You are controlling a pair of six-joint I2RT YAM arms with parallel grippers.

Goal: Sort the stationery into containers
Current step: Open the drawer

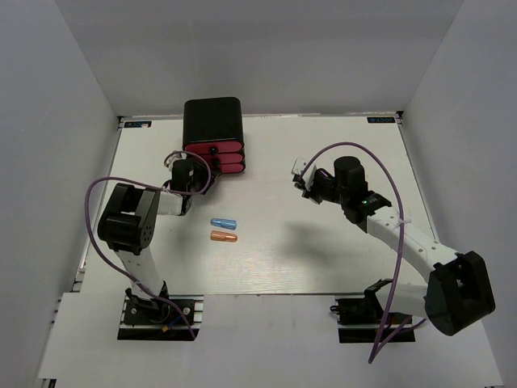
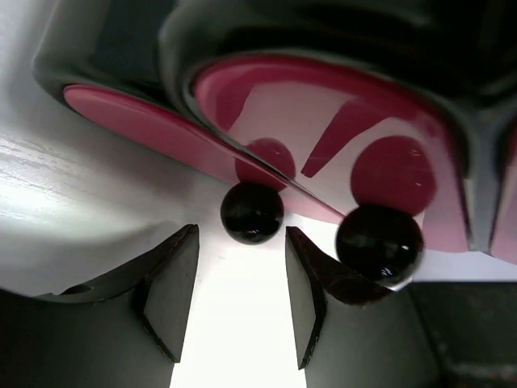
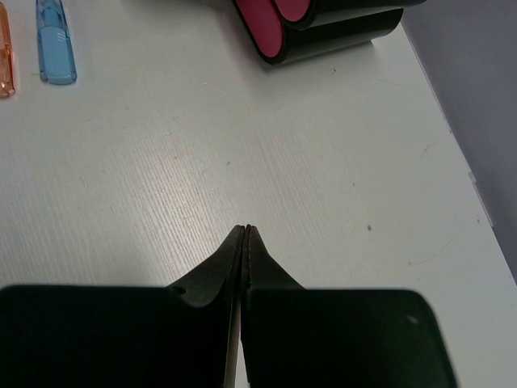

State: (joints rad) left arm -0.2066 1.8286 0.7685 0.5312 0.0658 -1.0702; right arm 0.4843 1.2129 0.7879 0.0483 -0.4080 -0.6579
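I am looking down on a white desk (image 1: pixel 323 250) from above and behind the two arms. A black box (image 1: pixel 212 120) with rounded corners stands at the far edge, and everything below is placed relative to it. Three pink drawers (image 1: pixel 216 158) are stacked in its near face, each with a round black knob.

The left pincer (image 1: pixel 196 171) is just in front of the box, pointing at the drawer fronts. In the left wrist view its fingers stand a narrow way apart. One black knob (image 2: pixel 252 212) sits just past the tips, in line with the gap. I cannot tell whether either finger touches it. A second knob (image 2: pixel 380 242) shows close beside the right-hand finger (image 2: pixel 305 295). The pincer holds nothing.

Two pens lie side by side on the desk in front of the box, well apart from it. The blue pen (image 1: pixel 222 223) lies nearer the box, and the orange pen (image 1: pixel 223 237) is just beyond it, toward the arm bases. Neither pincer touches them.

The right pincer (image 1: pixel 300 174) is off to the right of the box, above bare desk. In the right wrist view its fingers are pressed flat together, with nothing between them. The same two pens show at the upper left edge of that view.
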